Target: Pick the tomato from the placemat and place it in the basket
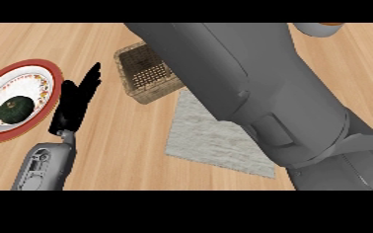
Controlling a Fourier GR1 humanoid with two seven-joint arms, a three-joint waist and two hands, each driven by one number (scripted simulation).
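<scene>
The right forearm fills the centre and right of the frame, running from the top centre down to the lower right corner. It hides the right hand completely; that hand's state cannot be told. The tomato is not visible anywhere in the frame, so its position cannot be told either.

The basket sits at upper centre, just left of the forearm. Its right part is covered by the forearm. The visible part shows a woven wall and a dark mesh floor; nothing can be made out inside it.

The placemat lies at lower centre, pale and rough in texture. Its right side passes under the forearm, and the visible portion carries no object. Its upper corner lies just beside the basket.

The left hand shows at centre left, above its grey forearm at the lower left edge. Its fingers are straight and point toward the upper right. It holds nothing and touches no object.

A plate with a red rim is cut off by the left edge. A dark green round item rests on it.

A grey and orange object is cut off at the upper right.
</scene>
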